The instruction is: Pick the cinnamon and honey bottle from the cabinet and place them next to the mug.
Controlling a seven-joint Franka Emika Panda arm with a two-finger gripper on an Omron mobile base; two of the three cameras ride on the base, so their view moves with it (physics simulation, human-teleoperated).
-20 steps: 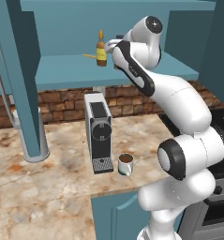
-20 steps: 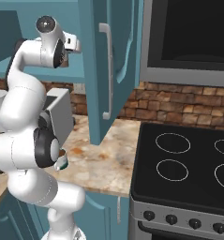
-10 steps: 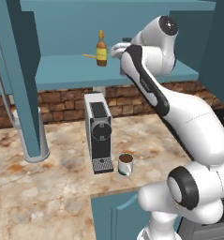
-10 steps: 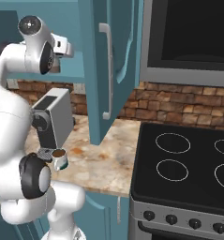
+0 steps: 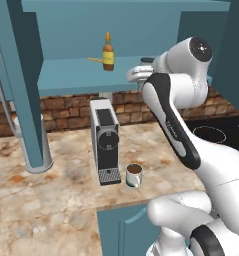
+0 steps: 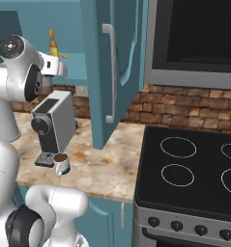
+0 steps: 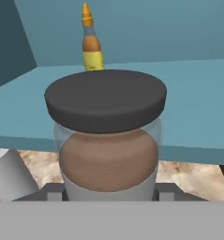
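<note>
The cinnamon (image 7: 108,140), a brown jar with a dark grey lid, stands upright and very close in the hand view. My gripper (image 7: 108,190) is shut on its lower part, and a dark fingertip (image 7: 51,192) shows at either side. The jar sits in front of the edge of the teal cabinet (image 5: 71,77) shelf, where my gripper (image 5: 143,70) hangs. Further back on the shelf stands the honey bottle (image 5: 108,52) (image 7: 91,47) (image 6: 52,44), upright and apart from my hand. On the counter, the white mug (image 5: 134,175) (image 6: 62,164) with brown liquid rests beside the coffee machine.
A grey coffee machine (image 5: 106,140) stands on the marble counter (image 5: 51,200) just left of the mug. An open teal cabinet door (image 6: 112,72) hangs to the right of the arm. A black stove (image 6: 189,178) lies further right. A metal canister (image 7: 8,173) shows low in the hand view.
The arm has swung to the right and drawn back from the shelf with the cinnamon in its grip. The honey bottle and mug stay put.
</note>
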